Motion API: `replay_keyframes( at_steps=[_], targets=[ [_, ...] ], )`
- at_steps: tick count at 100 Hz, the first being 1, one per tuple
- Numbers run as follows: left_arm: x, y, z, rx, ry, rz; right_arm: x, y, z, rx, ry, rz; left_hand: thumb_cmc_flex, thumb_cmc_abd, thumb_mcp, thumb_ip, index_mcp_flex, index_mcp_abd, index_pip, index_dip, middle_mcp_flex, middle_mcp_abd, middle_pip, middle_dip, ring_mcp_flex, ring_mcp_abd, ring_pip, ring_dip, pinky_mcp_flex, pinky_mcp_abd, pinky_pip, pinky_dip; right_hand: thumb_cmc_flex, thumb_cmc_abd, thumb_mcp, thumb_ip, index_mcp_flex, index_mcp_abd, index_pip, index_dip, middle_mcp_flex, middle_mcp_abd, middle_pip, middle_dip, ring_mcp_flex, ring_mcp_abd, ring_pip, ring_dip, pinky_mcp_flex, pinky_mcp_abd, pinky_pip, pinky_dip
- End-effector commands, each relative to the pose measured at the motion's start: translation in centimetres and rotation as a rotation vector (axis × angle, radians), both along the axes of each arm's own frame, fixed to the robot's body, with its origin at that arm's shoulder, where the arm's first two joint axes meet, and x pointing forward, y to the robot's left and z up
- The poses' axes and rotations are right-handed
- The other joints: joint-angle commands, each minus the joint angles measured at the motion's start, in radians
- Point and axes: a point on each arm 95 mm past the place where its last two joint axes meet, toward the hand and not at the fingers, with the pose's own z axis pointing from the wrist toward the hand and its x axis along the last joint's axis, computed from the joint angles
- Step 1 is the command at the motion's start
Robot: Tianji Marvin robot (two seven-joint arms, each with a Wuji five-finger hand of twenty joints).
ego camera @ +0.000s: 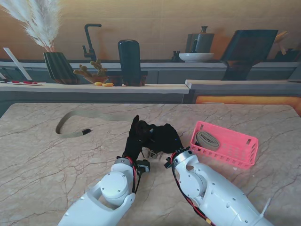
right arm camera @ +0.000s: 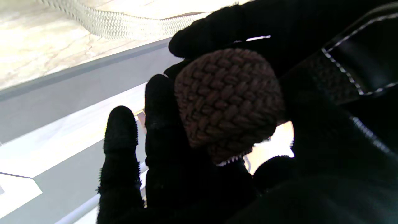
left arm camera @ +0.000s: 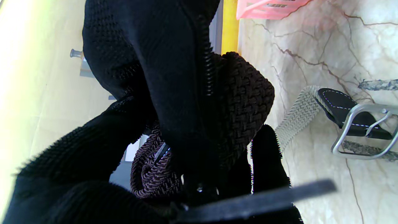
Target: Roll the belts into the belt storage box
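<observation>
- The brown belt (right arm camera: 228,99) is a woven roll held up off the table (ego camera: 42,165) between the two gloved hands, in the middle of the table and to the left of the box (ego camera: 244,150).
- Left hand (ego camera: 135,139): fingers part open around the roll from the left. Its wrist view shows brown weave coiled inside the grip, with a metal part glinting among the coils.
- Right hand (ego camera: 165,137): fingers curled onto the same roll from the right. Its wrist view shows the rounded face of the coil resting against the fingertips (right arm camera: 160,93), with a dark stitched leather end beside it.
- The pink box stands just to the right of the hands and already holds one rolled grey belt (ego camera: 209,140).
- A beige belt (ego camera: 75,123) lies unrolled in a loop on the table, farther from me and to the left; its buckle (left arm camera: 362,130) and dark leather tab lie flat on the marble.
- Judged progress: one belt stored, the brown one rolled or nearly so but not yet in the box, the beige one untouched.
</observation>
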Motion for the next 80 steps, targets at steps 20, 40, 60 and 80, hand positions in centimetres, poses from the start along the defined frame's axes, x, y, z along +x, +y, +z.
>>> replay_keyframes(
  at_steps=[20,40,60,80],
  targets=[
    [-0.5,-1.9,0.6,-0.035,0.01,-0.048,-1.1,2.0,1.6,0.097,-0.041,-0.053,-0.009,-0.036,0.017,-0.023,0.137,0.03,0.629,0.165,0.084,-0.008,-0.035,-0.031,0.02,-0.016,0.018,-0.028,0.016,-0.036,0.022,0.007,0.106,0.155,0.094,0.046,0.066,-0.481,0.098,0.031,-0.033,-0.098,0.015,0.002,-0.024,-0.082,0.007,-0.006,-0.01,0.0,0.038,-0.02],
    [-0.9,-2.3,0.2,-0.092,0.059,-0.112,-1.0,1.6,2.3,0.113,-0.102,-0.109,0.021,0.055,-0.095,-0.015,0.262,0.014,0.603,0.131,0.087,0.035,-0.054,-0.043,-0.003,0.006,0.0,-0.029,-0.021,-0.023,0.018,0.012,0.107,0.177,0.069,0.051,0.041,-0.496,0.103,0.035,-0.049,-0.112,0.022,0.001,-0.027,-0.095,0.008,-0.01,-0.006,-0.009,0.045,-0.025],
    [-1.5,-2.7,0.3,-0.173,0.096,-0.134,-1.1,2.1,1.9,0.139,-0.051,-0.097,0.346,0.21,-0.273,-0.046,0.387,-0.029,0.692,0.154,0.269,0.024,-0.004,-0.014,0.089,-0.003,0.027,-0.02,0.027,0.01,0.065,0.029,0.133,0.196,0.032,0.07,0.001,-0.488,0.108,0.038,-0.094,-0.101,0.022,-0.005,-0.064,-0.093,-0.031,-0.035,-0.032,0.009,0.023,-0.051],
    [-1.5,-2.0,1.1,-0.196,0.057,-0.081,-1.2,1.8,0.8,0.076,0.026,-0.034,0.582,0.298,-0.489,-0.015,0.431,-0.049,0.79,0.146,0.371,0.015,0.013,0.021,0.163,-0.013,0.056,-0.018,0.052,0.057,0.079,0.029,0.057,0.034,0.119,0.053,-0.109,-0.403,0.007,0.062,-0.192,-0.068,-0.073,-0.021,-0.15,-0.072,-0.218,-0.116,-0.07,0.042,-0.058,-0.103]
  ],
)
